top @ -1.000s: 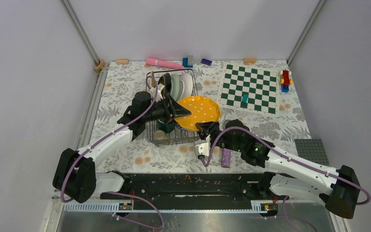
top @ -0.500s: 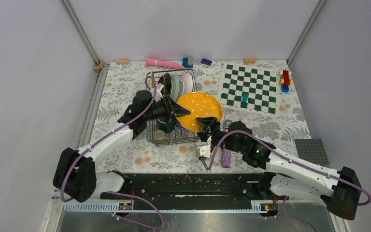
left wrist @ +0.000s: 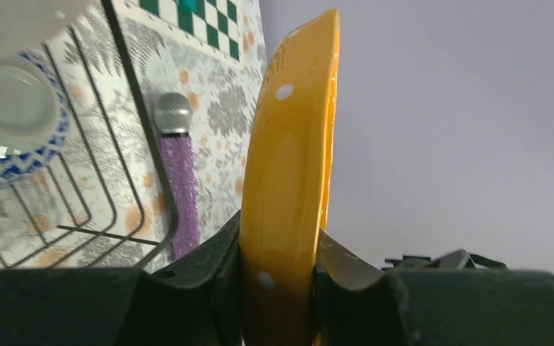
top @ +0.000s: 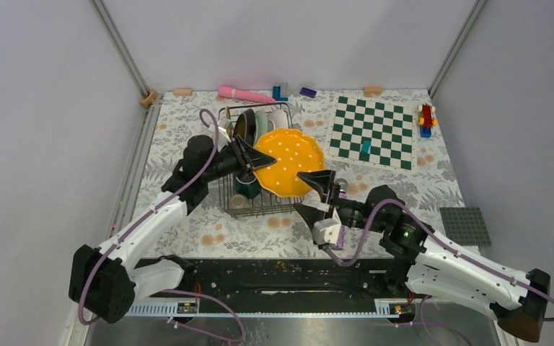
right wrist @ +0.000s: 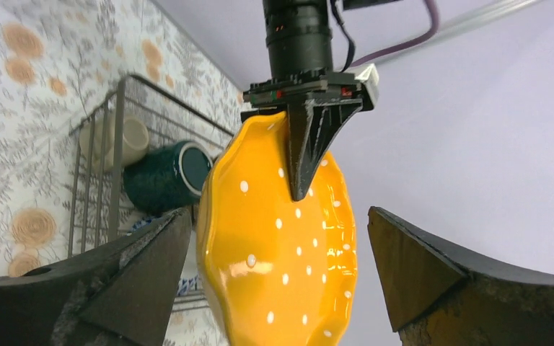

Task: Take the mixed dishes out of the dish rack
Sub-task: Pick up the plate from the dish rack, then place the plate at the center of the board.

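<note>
Crowding the far end of the dish rack [top: 267,207] are several upright plates [top: 263,124], with a teal mug [right wrist: 166,176] and a small cup [right wrist: 126,140] nearer, and a glittery purple cylinder [left wrist: 180,194] lies on the table [top: 187,119] just beside its right wall. The left pincer [top: 249,160] reaches across the rack, clamped on the rim of the yellow plate [top: 288,153], which it holds face up above that wall, while the right pincer [top: 314,193] gapes wide beside it, gripping nothing. Both wrist views show the patterned bowl [left wrist: 7,122] inside the rack.
</note>
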Motion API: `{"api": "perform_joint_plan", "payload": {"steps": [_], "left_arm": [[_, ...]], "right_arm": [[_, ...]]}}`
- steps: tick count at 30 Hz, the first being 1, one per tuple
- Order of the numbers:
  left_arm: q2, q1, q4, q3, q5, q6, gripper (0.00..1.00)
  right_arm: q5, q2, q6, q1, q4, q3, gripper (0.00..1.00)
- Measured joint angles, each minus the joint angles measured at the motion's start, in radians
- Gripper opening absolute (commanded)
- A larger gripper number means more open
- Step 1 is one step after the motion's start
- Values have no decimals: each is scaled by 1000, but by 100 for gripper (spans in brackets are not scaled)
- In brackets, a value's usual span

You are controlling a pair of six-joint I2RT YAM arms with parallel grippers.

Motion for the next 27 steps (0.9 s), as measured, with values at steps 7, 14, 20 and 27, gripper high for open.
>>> {"api": "perform_joint_plan", "payload": {"steps": [7,14,20,27], "left_arm": [[-139,94,-123,0,-115,68,0],[-352,233,-248,-6,-224,117,0],[-535,257,-401,-27,-448,155,0],[-779,257,-565,-147,-752,142,0]], "right_arm": [[-119,-106,89,0,-26,19,100],[-150,-114,185,0,-31,31,100],[-54,-51,264,0,60,32,100],[84,47,343,0,129,74,100]]}}
